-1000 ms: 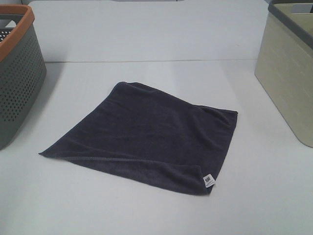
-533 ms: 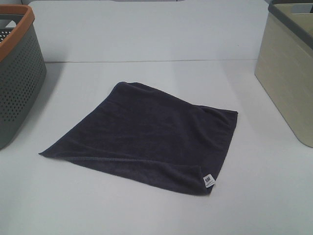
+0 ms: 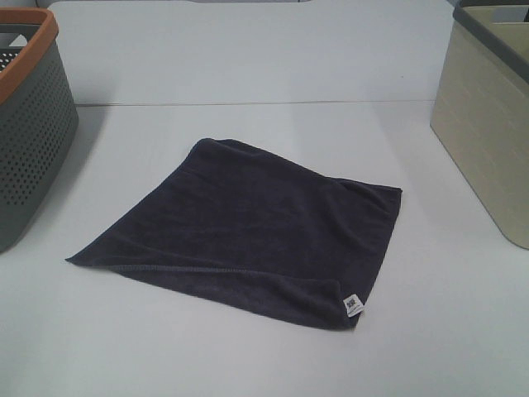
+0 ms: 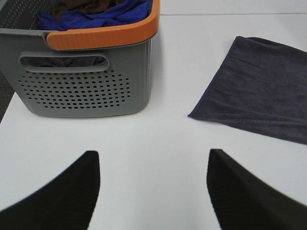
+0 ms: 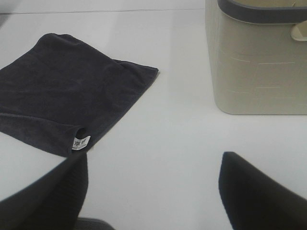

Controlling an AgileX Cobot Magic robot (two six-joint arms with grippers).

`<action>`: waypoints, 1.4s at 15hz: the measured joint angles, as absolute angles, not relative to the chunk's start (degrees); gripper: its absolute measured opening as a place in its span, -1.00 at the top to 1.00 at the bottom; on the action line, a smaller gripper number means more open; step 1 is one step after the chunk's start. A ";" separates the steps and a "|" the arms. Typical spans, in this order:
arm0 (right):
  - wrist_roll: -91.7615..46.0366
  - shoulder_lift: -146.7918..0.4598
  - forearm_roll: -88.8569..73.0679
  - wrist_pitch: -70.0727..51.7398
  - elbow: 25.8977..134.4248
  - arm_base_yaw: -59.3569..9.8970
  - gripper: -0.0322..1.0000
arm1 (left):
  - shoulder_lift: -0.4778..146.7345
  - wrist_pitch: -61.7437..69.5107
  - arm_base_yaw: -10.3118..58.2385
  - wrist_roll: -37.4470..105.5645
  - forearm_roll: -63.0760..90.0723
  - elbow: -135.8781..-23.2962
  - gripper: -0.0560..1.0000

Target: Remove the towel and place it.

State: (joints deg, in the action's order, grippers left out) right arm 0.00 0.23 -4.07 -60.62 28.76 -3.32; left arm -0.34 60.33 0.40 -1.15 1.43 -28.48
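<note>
The dark charcoal towel (image 3: 248, 227) lies flat on the white table (image 3: 248, 66) in the middle, with a small white tag (image 3: 354, 305) at its near right corner. It also shows in the left wrist view (image 4: 264, 86) and in the right wrist view (image 5: 67, 96), where the tag (image 5: 80, 142) shows too. Neither arm shows in the exterior high view. My left gripper (image 4: 153, 191) is open and empty, set back from the towel's near left corner. My right gripper (image 5: 153, 191) is open and empty, set back from the tag corner.
A grey perforated basket with an orange rim (image 3: 25, 124) stands at the left edge; in the left wrist view the basket (image 4: 86, 72) holds blue and brown cloths (image 4: 96, 14). A beige bin with a dark rim (image 3: 488, 116) stands at the right, also in the right wrist view (image 5: 259, 62).
</note>
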 joint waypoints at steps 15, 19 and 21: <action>-0.34 0.23 -4.41 -60.62 28.76 -3.32 -0.66 | -0.34 59.99 0.40 -1.09 2.41 -28.48 -0.27; -0.34 0.23 -4.53 -60.62 28.76 -3.32 -0.66 | -0.34 59.93 0.40 -1.03 2.41 -28.48 -0.27; -0.34 0.23 -4.53 -60.62 28.76 -3.32 -0.66 | -0.34 59.93 0.40 -0.97 2.41 -28.48 -0.27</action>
State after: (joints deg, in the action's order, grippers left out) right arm -0.34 0.23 -4.53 -60.62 28.76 -3.32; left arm -0.34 59.93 0.40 -0.97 2.41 -28.48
